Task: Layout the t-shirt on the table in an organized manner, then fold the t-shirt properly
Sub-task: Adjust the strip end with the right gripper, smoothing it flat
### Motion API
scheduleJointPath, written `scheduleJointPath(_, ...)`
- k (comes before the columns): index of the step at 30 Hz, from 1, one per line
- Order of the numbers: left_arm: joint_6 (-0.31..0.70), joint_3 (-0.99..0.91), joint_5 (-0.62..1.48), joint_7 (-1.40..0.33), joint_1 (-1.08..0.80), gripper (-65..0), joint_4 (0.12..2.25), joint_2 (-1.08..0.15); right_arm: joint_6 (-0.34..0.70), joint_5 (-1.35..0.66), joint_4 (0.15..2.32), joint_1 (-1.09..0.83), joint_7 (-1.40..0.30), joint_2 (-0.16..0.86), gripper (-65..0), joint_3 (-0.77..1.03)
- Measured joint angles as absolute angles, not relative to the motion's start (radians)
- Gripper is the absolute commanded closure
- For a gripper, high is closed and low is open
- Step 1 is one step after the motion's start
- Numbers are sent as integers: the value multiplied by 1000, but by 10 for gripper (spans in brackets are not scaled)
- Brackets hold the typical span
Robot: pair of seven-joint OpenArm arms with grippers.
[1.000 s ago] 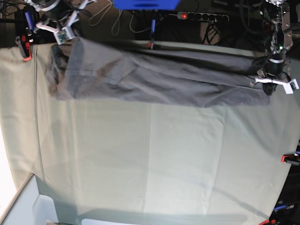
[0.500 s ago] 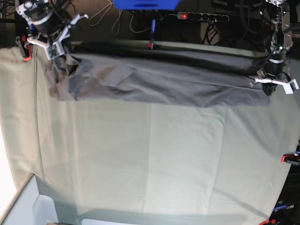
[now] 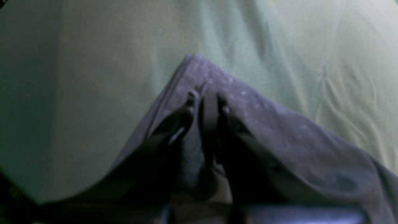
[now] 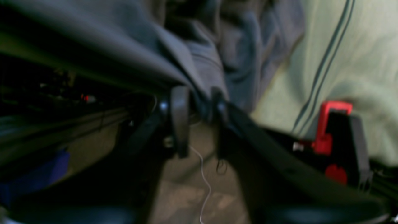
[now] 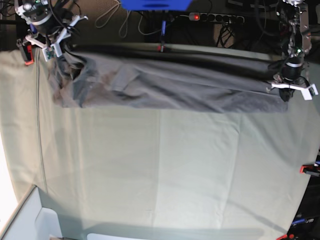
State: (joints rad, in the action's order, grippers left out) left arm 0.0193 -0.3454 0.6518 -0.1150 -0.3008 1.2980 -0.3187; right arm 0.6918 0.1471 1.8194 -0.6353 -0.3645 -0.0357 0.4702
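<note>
The dark grey t-shirt lies stretched in a long folded band along the far edge of the table. My left gripper is at the band's right end, shut on a corner of the shirt that lies on the table cloth. My right gripper is at the far left corner, lifted above the table edge and starting to open around a bunched fold of the shirt, which hangs in creases below it.
Red clamps sit at the table's far left corner, at the far edge middle and at the right edge. A power strip and cables lie behind the table. A white bin stands at the near left.
My right gripper has pulled its end of the shirt further left and back, off the table's far left corner. The band has drawn tighter and its left end has bunched. The left gripper has stayed put.
</note>
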Motion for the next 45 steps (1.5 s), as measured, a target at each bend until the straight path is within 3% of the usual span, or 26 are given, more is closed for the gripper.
scheduleJointPath(2, 19, -345, 652, -115, -301, 0, 1298, -319, 692, 149, 1819, -641, -367, -36, -265, 477)
scheduleJointPath(4, 19, -345, 652, -116, -301, 0, 1298, -319, 691, 148, 1819, -640, -365, -36, -290, 493)
scheduleJointPath(14, 19, -345, 652, -115, -301, 0, 1298, -319, 691, 48, 1825, -633, -367, -40, -294, 640)
scheduleJointPath(20, 19, -345, 652, -115, -301, 0, 1298, -319, 691, 37, 1825, -623, -373, -39, -300, 584)
scheduleJointPath(26, 19, -345, 652, -116, -301, 0, 1299, -319, 691, 36, 1825, -536, -458, -83, -373, 545)
scheduleJointPath(34, 19, -345, 652, -115, -301, 0, 1296, -319, 691, 36, 1825, -461, -551, -83, -376, 517)
scheduleJointPath(45, 19, -345, 652, -116, -299, 0, 1295, -318, 691, 37, 1825, -463, -558, -83, -375, 440)
